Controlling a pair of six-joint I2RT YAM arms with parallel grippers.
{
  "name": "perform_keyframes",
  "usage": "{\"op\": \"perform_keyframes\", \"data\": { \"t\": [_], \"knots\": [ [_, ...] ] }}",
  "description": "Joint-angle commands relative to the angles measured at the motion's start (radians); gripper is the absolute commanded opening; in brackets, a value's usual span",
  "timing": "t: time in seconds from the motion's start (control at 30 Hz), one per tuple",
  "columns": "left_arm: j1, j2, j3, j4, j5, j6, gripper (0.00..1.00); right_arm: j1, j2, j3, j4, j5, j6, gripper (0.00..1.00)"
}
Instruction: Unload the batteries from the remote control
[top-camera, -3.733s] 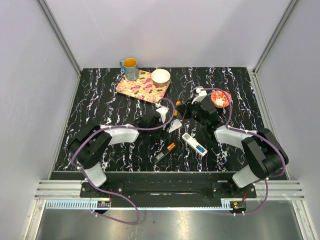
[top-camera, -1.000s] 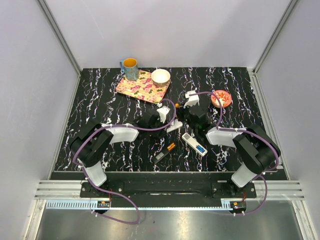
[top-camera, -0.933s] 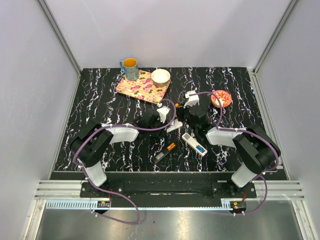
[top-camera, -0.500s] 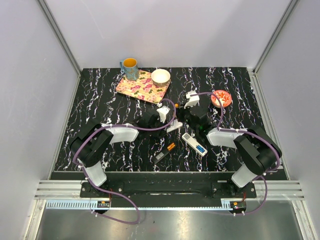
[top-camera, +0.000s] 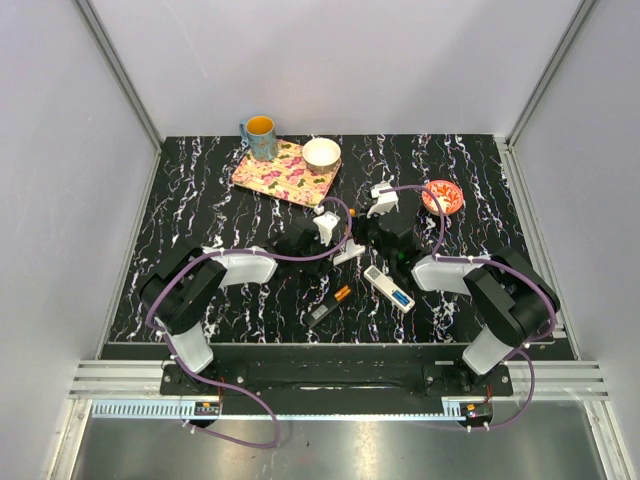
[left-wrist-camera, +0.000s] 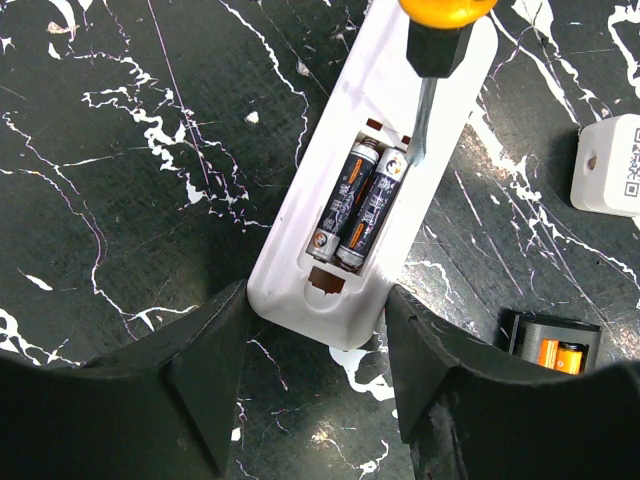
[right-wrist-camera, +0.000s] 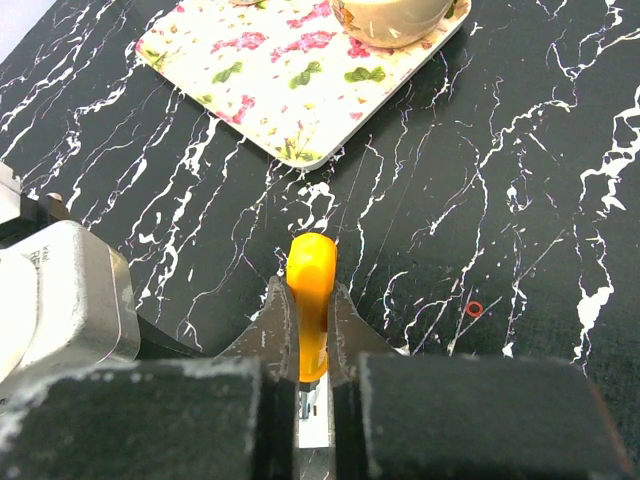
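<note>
Inside white remote (left-wrist-camera: 345, 110): batteries (left-wrist-camera: 358, 205) side by side, lengthwise along it.

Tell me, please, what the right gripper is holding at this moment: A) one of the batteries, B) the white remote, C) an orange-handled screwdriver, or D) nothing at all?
C: the right wrist view shows the right gripper shut on the orange-handled screwdriver, whose metal tip reaches the batteries in the white remote.
</note>
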Motion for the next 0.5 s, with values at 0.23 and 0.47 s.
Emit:
{"op": "perform_keyframes", "data": {
  "t": [0.23, 0.47],
  "knots": [
    [-0.004, 0.044, -0.033, -0.042, 0.061, -0.028, 0.38, 0.006, 0.005, 0.0, 0.075, 0.057, -0.012, 0.0],
    [-0.004, 0.042, -0.034, -0.043, 0.061, -0.028, 0.38, 0.006, 0.015, -0.009, 0.123, 0.046, -0.011, 0.0]
  ]
}}
